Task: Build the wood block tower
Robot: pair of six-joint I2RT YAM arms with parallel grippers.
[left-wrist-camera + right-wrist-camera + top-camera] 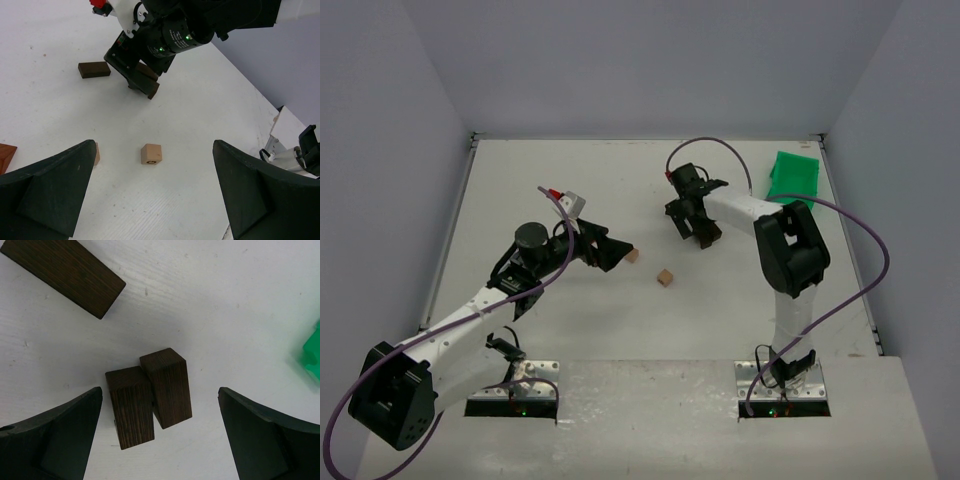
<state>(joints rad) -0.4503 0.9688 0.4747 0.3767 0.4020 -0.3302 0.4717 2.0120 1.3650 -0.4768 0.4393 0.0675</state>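
Observation:
Two dark brown blocks [131, 410] [167, 387] stand upright, touching, on the table below my right gripper [160, 388], which hangs open above them. A third dark block [62, 272] lies flat further off. My left gripper [153, 145] is open and empty above the table, and a light tan cube [151, 154] sits ahead between its fingers. Another tan block [96, 153] peeks out behind the left finger, and a reddish-brown block [6, 156] shows at the frame's left edge. From above, the tan cube [665, 277] lies between the left gripper [615, 252] and the right gripper [698, 232].
A green plastic bin [795, 175] sits at the table's far right corner, near the right arm's elbow [790, 245]. Grey walls enclose the table on three sides. Purple cables loop off both arms.

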